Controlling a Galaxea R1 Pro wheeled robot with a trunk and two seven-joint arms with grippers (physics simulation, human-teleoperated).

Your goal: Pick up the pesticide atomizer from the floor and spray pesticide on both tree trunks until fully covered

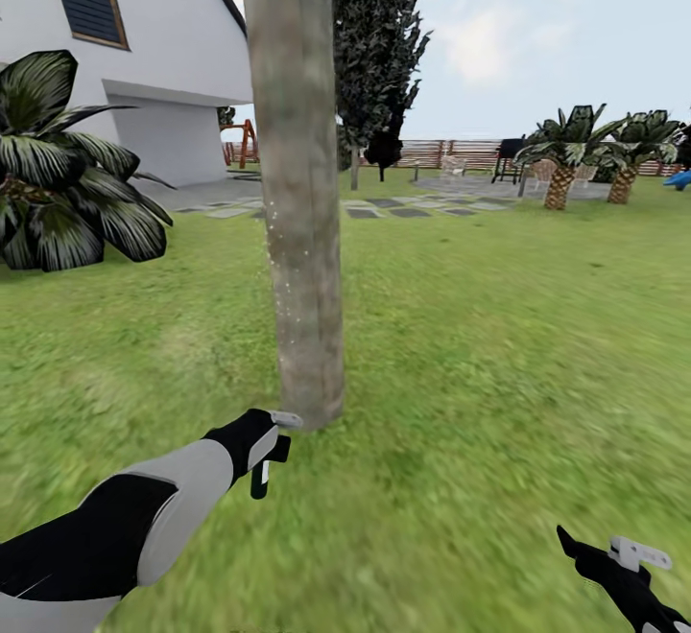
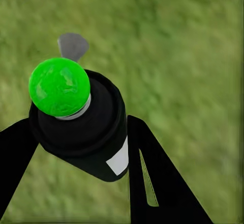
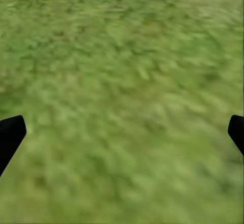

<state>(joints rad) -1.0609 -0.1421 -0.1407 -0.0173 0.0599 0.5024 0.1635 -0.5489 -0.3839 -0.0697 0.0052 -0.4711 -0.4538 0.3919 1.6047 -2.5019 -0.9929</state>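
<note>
Left tool (image 1: 274,441) is pinching the pesticide atomizer (image 2: 84,124), its green tip up, right beside the mottled tree trunk (image 1: 302,230), while the right tool (image 3: 122,132) hangs spread wide over the grass (image 1: 499,345)

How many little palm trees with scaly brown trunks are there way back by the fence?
2. One small palm tree with a scaly brown trunk stands far right on the lawn, and a second scaly-trunked palm stands just right of it. The picture's right edge may hide more.
</note>
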